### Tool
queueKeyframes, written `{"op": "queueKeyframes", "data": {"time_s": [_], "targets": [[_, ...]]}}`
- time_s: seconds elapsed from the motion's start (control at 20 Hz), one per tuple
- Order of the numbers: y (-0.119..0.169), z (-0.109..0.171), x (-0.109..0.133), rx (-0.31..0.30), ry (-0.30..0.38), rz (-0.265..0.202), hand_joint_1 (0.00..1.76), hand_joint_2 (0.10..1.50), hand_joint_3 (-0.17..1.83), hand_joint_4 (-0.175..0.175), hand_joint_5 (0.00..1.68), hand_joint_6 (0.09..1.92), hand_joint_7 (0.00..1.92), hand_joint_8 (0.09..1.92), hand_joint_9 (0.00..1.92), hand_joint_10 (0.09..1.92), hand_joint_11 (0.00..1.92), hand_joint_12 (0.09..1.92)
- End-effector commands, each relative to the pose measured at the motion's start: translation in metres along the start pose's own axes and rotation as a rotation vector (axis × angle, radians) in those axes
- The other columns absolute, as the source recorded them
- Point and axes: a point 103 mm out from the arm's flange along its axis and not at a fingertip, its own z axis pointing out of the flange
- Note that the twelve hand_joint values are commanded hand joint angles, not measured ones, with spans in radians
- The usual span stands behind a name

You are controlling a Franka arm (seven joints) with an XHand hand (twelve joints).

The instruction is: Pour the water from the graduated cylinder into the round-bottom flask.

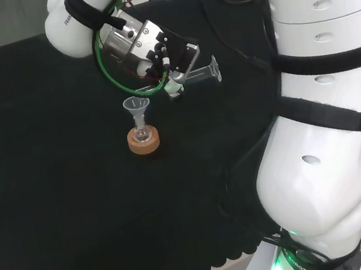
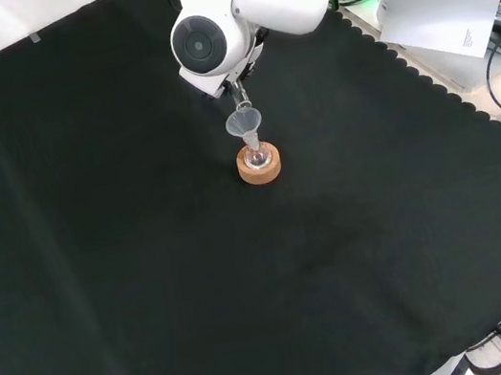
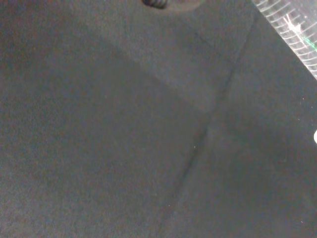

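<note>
Gripping the graduated cylinder [image 1: 192, 76], the hand [image 1: 167, 57] is hanging above the bench with its fingers curled round the clear tube, as the head view shows. It is carrying the cylinder tipped nearly level: the flared foot is pointing to the right in that view and the mouth end is dipping down to the left, toward the funnel [image 1: 136, 105]. That tilt is what a pour calls for, since the water has to run toward the lip. Whether any water is running cannot be told; no stream is showing.

Below the mouth, the round-bottom flask [image 1: 141, 134] is sitting upright in a cork ring [image 1: 144, 141], which is keeping its rounded base from rolling on the black cloth [image 1: 53, 194]. The clear funnel is standing in the flask's neck, widening the target so a narrow neck is not having to catch the stream alone. In the front view the arm's white link [image 2: 215, 38] is standing before the hand, and the funnel [image 2: 243, 123] and cork ring [image 2: 258, 166] are lying just below it.

In the wrist view the cylinder's ribbed, marked wall [image 3: 292, 29] is crossing one corner over bare cloth.

Judging by this, the pour is at hand or under way, and the mouth looks to be riding near the funnel's right rim, so a slight drift could spill onto the cloth.
</note>
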Motion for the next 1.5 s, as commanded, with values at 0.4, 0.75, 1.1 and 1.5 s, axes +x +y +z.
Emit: {"op": "queueKeyframes", "data": {"time_s": [0.4, 0.75, 1.1, 1.5], "targets": [[0.001, 0.003, -0.004, -0.007, -0.001, 0.005, 1.26, 1.1, 0.0, -0.175, 1.0, 0.97, 1.03, 0.96, 1.47, 0.09, 1.33, 0.67], [0.003, 0.001, -0.003, -0.049, 0.009, 0.001, 1.26, 1.1, 0.0, -0.175, 1.0, 0.97, 1.03, 0.96, 1.47, 0.09, 1.33, 0.67], [0.002, 0.008, -0.008, -0.148, 0.123, 0.011, 1.26, 1.1, 0.0, -0.175, 1.0, 0.97, 1.03, 0.96, 1.48, 0.09, 1.33, 0.68], [-0.002, 0.019, -0.017, -0.354, 0.352, -0.016, 1.26, 1.1, 0.0, -0.175, 1.0, 0.98, 1.03, 0.96, 1.48, 0.09, 1.33, 0.68]]}}
